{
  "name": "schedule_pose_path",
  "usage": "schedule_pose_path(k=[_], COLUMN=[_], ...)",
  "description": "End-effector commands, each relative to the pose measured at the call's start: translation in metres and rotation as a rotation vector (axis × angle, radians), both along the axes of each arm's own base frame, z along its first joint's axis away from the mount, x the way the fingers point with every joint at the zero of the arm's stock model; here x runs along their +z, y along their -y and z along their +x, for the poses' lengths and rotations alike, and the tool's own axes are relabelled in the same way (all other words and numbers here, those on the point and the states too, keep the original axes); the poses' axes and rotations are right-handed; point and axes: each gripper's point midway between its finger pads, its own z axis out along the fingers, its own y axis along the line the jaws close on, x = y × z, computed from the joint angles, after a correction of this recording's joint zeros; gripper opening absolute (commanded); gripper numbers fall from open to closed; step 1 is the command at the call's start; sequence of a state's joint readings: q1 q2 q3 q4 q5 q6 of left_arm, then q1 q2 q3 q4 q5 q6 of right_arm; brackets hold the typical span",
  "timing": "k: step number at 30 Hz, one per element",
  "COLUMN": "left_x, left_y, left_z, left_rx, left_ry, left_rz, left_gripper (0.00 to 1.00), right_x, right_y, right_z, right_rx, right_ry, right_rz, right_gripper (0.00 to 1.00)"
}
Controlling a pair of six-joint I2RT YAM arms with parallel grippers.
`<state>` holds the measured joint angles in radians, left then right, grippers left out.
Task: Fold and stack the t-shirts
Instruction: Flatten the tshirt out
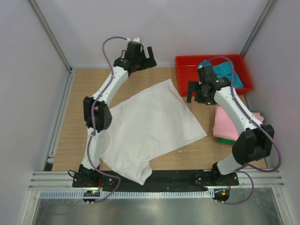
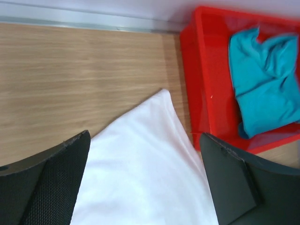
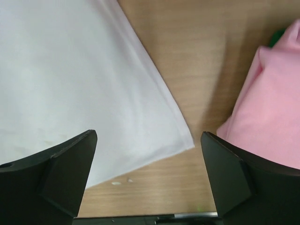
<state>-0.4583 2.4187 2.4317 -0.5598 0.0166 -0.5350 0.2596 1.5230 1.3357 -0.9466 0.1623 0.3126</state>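
Four t-shirts are sharing the scene, and one is taking the work. The large white cloth t-shirt (image 1: 150, 124) is lying spread at a slant across the middle of the light wooden table (image 1: 89, 89), with one corner pointing far toward the tray and a sleeve drooping over the near edge. It is looking flattened rather than folded small, so I judge that folding this shirt is the step in hand, and that it is only beginning.

To its right, the folded pink t-shirt (image 1: 233, 123) is resting on the green t-shirt (image 1: 226, 140), which is showing only an edge; that pile is apparently serving as the stack. The teal t-shirt (image 2: 262, 84) is sitting crumpled in the rigid red plastic tray (image 2: 199, 84) at the far right.

The left gripper (image 2: 144, 137) is hovering at the far side, just beyond the shirt's far corner, its fingers spread wide around nothing. The right gripper (image 3: 149, 135) is hanging beside the shirt's right edge, between tray and pink pile, likewise parted and empty.

The next move is probably calling for the left gripper to be lowering onto the cloth's left edge and pinching it alone, with the right gripper moving over the tray.
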Motion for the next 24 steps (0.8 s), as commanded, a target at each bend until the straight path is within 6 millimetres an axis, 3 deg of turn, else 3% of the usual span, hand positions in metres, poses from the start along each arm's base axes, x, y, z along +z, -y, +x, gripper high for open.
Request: schedule_pose_path(k=[1,2,3,4,6,7,8,9,11,14,15,17,18,20,22,24], left_x=[0.076,0.104,0.095,0.076,0.059,0.045,0.011,0.019,-0.002,-0.021,-0.034,-0.045,-0.068,-0.069,-0.087,-0.092], left_y=[-0.112,-0.132,-0.143,-0.165,-0.18,-0.179,-0.185,-0.183,-0.183,-0.188,-0.191,-0.193,-0.202,-0.208,-0.216,-0.218], left_z=[-0.033,-0.061,-0.077,-0.114,-0.146,-0.165,-0.188,-0.208,-0.238,-0.257,-0.272,-0.279,-0.29,-0.294,-0.3,-0.297], left_rx=[0.283,0.321,0.367,0.416,0.495,0.495,0.532,0.53,0.618,0.714,0.749,0.841,0.908,0.961,1.013,1.03], left_ry=[-0.064,-0.062,-0.113,-0.178,-0.246,-0.299,-0.381,-0.393,-0.474,-0.509,-0.527,-0.54,-0.552,-0.515,-0.499,-0.483], left_rz=[-0.085,-0.128,-0.152,-0.147,-0.209,-0.239,-0.227,-0.29,-0.396,-0.481,-0.508,-0.615,-0.604,-0.654,-0.642,-0.65], left_gripper=[1.0,1.0,1.0,1.0,1.0,1.0,0.98,0.88,0.79,0.76,0.72,0.69,0.69,0.65,0.63,0.62], right_x=[0.065,0.073,0.082,0.09,0.092,0.095,0.093,0.088,0.083,0.076,0.074,0.07,0.069,0.065,0.06,0.055], right_y=[-0.024,-0.03,-0.037,-0.042,-0.049,-0.053,-0.063,-0.066,-0.08,-0.09,-0.093,-0.093,-0.094,-0.091,-0.092,-0.093], right_z=[0.045,0.052,0.059,0.069,0.078,0.086,0.086,0.088,0.091,0.089,0.087,0.085,0.084,0.083,0.081,0.076], right_rx=[0.073,0.088,0.108,0.108,0.113,0.108,0.11,0.106,0.117,0.138,0.153,0.156,0.161,0.16,0.154,0.16], right_ry=[0.196,0.227,0.256,0.302,0.333,0.363,0.357,0.35,0.352,0.345,0.34,0.329,0.325,0.311,0.296,0.278], right_rz=[0.094,0.115,0.145,0.165,0.2,0.215,0.262,0.276,0.328,0.34,0.336,0.328,0.326,0.307,0.306,0.305], right_gripper=[0.99,0.99,1.0,1.0,1.0,1.0,1.0,1.0,1.0,1.0,1.0,1.0,1.0,1.0,0.99,0.98])
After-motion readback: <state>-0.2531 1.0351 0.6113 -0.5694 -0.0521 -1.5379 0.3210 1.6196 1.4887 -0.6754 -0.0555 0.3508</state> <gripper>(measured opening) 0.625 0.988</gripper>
